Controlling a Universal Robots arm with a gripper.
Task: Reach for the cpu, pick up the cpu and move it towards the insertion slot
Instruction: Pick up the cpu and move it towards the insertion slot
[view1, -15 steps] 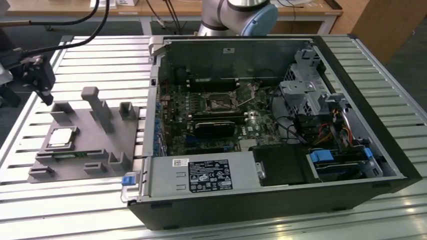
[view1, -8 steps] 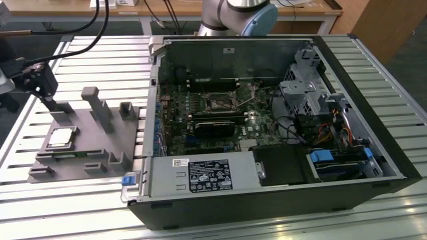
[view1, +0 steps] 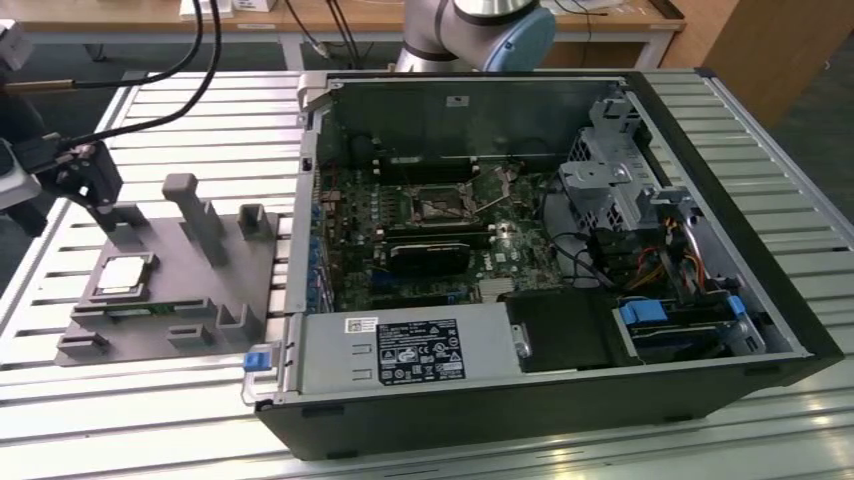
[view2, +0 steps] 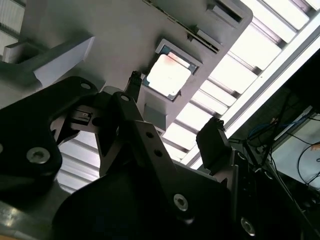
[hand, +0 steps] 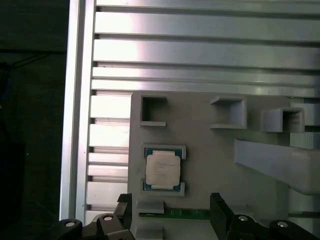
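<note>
**Cpu in its tray recess, open gripper close by**

The cpu (hand: 162, 169) lies flat, silver top up, in a framed recess of the grey tray (hand: 210, 150). In the first wrist view the gripper (hand: 170, 212) hangs near it with its jaws spread wide, holding nothing and not touching the chip. In the exterior view the tray sits on the slatted metal counter (view1: 227, 130), beside the open computer case (view1: 400, 410). The insertion slot (view1: 438, 203) sits in the green circuit board (view1: 350, 215) inside the case, well apart from the cpu.
</note>
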